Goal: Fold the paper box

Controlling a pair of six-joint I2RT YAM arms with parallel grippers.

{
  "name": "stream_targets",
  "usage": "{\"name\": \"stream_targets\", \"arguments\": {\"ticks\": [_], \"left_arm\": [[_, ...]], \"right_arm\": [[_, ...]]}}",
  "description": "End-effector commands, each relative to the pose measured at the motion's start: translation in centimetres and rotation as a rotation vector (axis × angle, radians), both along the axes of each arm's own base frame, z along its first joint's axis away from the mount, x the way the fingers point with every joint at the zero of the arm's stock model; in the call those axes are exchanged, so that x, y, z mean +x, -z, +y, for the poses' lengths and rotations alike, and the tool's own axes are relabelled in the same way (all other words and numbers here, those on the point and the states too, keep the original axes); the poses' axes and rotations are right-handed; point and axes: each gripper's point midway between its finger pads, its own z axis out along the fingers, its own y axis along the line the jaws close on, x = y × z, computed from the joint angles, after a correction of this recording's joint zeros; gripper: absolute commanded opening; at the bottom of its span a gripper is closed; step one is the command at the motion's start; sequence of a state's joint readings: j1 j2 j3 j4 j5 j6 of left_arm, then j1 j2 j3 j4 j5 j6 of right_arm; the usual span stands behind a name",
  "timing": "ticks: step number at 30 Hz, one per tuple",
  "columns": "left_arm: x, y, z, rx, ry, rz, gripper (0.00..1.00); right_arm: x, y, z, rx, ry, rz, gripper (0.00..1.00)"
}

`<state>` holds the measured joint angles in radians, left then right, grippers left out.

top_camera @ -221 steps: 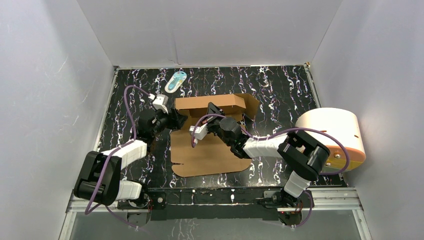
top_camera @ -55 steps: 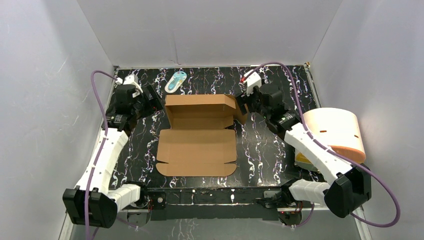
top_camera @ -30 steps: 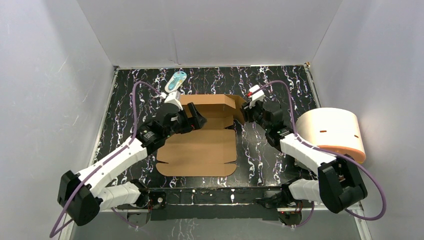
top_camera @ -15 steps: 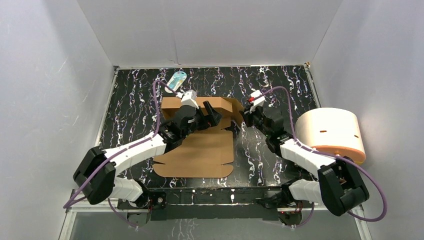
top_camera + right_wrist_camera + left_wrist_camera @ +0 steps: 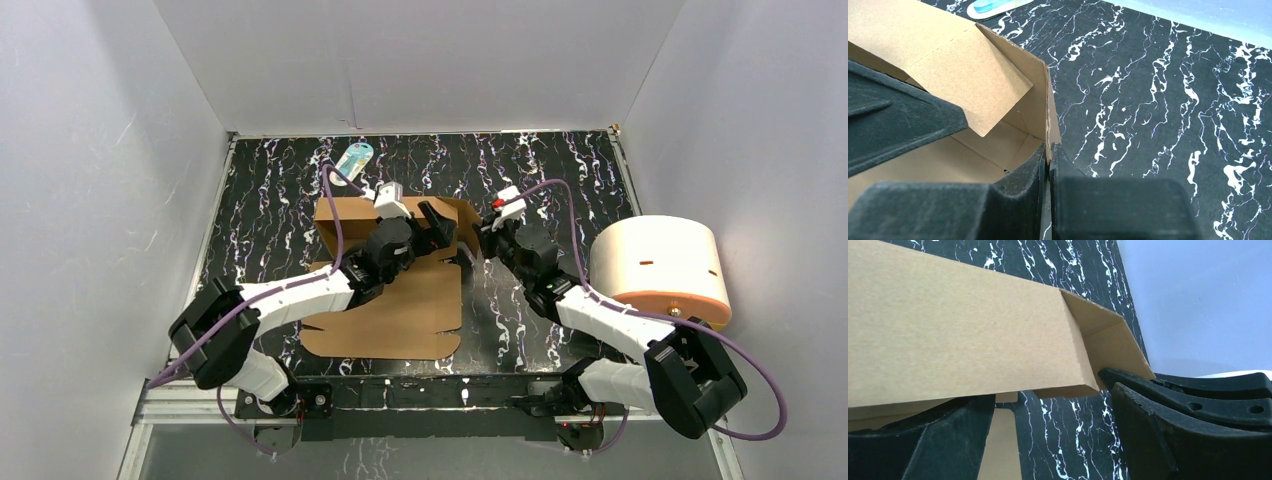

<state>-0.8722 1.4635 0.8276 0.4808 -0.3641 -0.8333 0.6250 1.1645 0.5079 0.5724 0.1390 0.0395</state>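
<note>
Cardboard paper box (image 5: 385, 305) sits mid-worktop (image 5: 260, 230), near panel flat, far walls half up. My right claw (image 5: 1048, 155) is pinched tight on the right wall's edge. Left claw (image 5: 1045, 390) gapes wide, empty, at the back wall. Risk: a left push drags the sheet, and the thin pinch slips or creases it.

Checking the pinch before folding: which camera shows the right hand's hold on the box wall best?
Right wrist: the right hand is shut on the paper box's wall edge, close up. Top view shows it small; left wrist shows no clear pinch.
</note>
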Motion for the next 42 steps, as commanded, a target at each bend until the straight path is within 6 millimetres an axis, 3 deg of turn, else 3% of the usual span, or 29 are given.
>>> {"name": "stream_targets", "arguments": {"ticks": [1,12,24,30,33,39,42], "left_arm": [[1.8,-3.2,-0.1,-0.03,-0.099,-0.118,0.8],[3.5,-0.1,2.1,0.196,-0.195,-0.178,0.65],[4.5,1.1,4.5,0.434,-0.253,-0.258,0.29],[4.4,2.2,5.9,0.556,-0.261,-0.297,0.19],[4.3,2.5,6.0,0.581,-0.246,-0.309,0.17],[4.0,2.8,6.3,0.619,-0.219,-0.322,0.16],[3.9,3.1,6.6,0.646,-0.215,-0.331,0.15]], "right_arm": [[0.6,-2.2,0.3,0.084,0.047,-0.045,0.12],[-0.2,-1.9,1.1,0.069,0.01,-0.029,0.13],[-1.0,-1.4,1.6,0.053,-0.048,-0.019,0.14],[-1.2,-0.7,2.1,0.038,-0.081,-0.014,0.15],[-1.3,-0.7,2.7,0.032,-0.113,-0.021,0.2],[-1.5,-2.1,3.1,0.046,-0.154,-0.107,0.45],[-1.2,-2.5,3.6,0.031,-0.175,-0.147,0.52]]}}
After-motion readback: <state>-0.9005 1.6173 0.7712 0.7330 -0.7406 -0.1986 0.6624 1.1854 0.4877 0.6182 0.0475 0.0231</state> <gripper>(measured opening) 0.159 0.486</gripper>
